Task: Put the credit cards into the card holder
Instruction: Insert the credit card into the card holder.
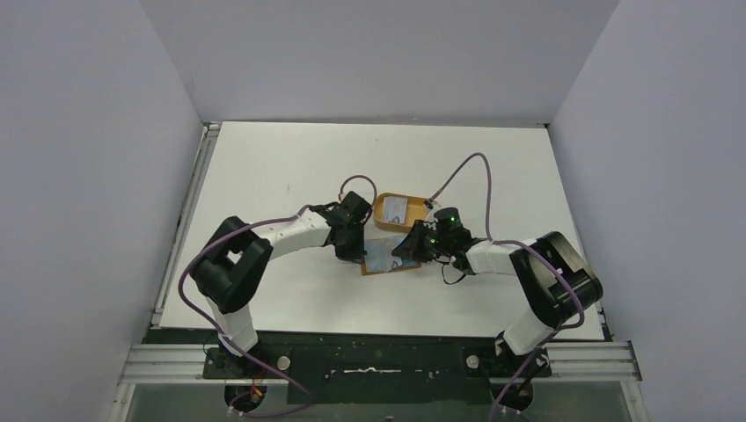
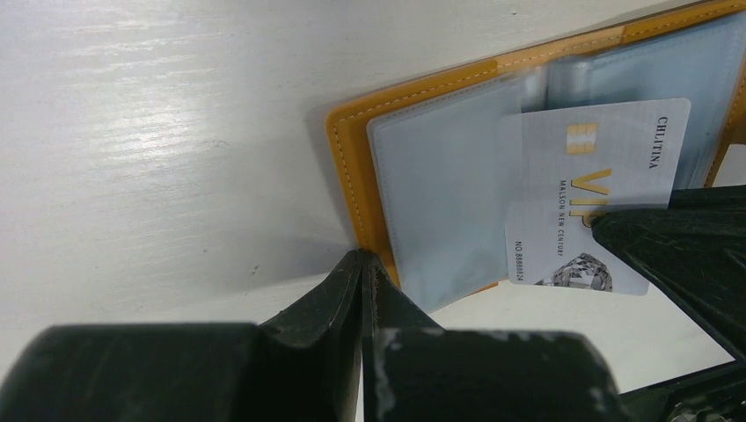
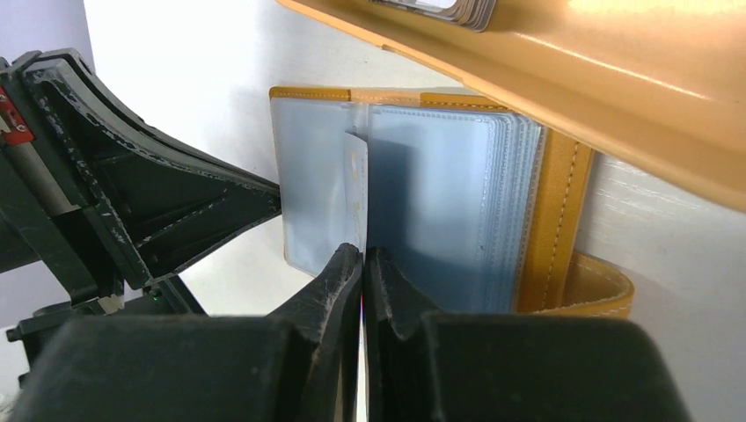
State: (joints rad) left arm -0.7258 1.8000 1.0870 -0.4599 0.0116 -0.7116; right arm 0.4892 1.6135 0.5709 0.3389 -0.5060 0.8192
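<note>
The card holder [image 1: 383,260] lies open on the table, tan-orange with clear plastic sleeves [image 2: 440,189]. A silvery credit card [image 2: 591,180] marked VIP sits partly inside one sleeve. My right gripper [image 3: 362,255] is shut on that card, which shows edge-on as a thin white strip [image 3: 355,185] between the sleeves. My left gripper [image 2: 362,257] is shut with nothing in it, its tips resting at the holder's orange edge [image 2: 345,167]. In the top view the left gripper [image 1: 354,250] and the right gripper [image 1: 412,247] stand on either side of the holder.
The orange oval tray [image 1: 380,202] sits just behind the holder with another card [image 1: 396,209] in it. In the right wrist view the tray's wall [image 3: 616,70] looms close above the holder. White table stretches all round.
</note>
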